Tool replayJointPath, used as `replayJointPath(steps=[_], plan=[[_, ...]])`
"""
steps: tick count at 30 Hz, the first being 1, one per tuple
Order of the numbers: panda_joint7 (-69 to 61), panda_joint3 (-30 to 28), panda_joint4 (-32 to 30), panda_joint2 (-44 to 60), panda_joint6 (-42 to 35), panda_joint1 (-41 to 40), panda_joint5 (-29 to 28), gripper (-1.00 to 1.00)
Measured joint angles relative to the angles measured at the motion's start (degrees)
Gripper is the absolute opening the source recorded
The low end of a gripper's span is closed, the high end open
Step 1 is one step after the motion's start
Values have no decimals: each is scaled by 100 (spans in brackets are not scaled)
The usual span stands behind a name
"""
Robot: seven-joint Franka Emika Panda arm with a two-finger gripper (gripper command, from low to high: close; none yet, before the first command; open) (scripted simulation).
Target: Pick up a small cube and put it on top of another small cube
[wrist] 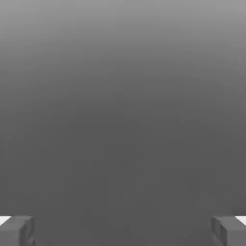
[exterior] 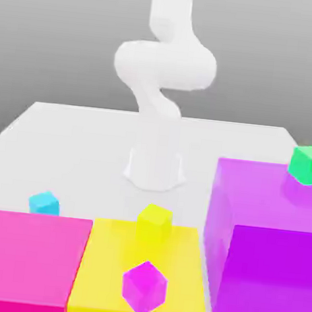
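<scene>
The small cyan cube [exterior: 44,203] rests on the white table [exterior: 85,144], just behind the big pink block, at the exterior view's left. The small yellow cube [exterior: 155,219] stands at the far edge of the big flat yellow block; I cannot tell whether it sits on that block or just behind it. In the hand view my gripper [wrist: 123,230] is open, its two grey fingertips [wrist: 17,230] far apart with nothing between them and plain grey background ahead. The white arm [exterior: 165,65] rises from its base behind the cubes.
A big pink block [exterior: 26,257], a big flat yellow block [exterior: 106,269] and a tall purple block [exterior: 265,238] line the front. A small magenta cube [exterior: 144,287] sits on the yellow block. A small green cube [exterior: 309,164] sits on the purple block.
</scene>
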Motion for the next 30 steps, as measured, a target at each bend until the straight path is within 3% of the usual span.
replayJointPath(steps=[17,30], plan=[[4094,27,-1730,2101,1598,-2352,194,0],[7450,-199,-3042,3685,2814,-3891,-11,0]])
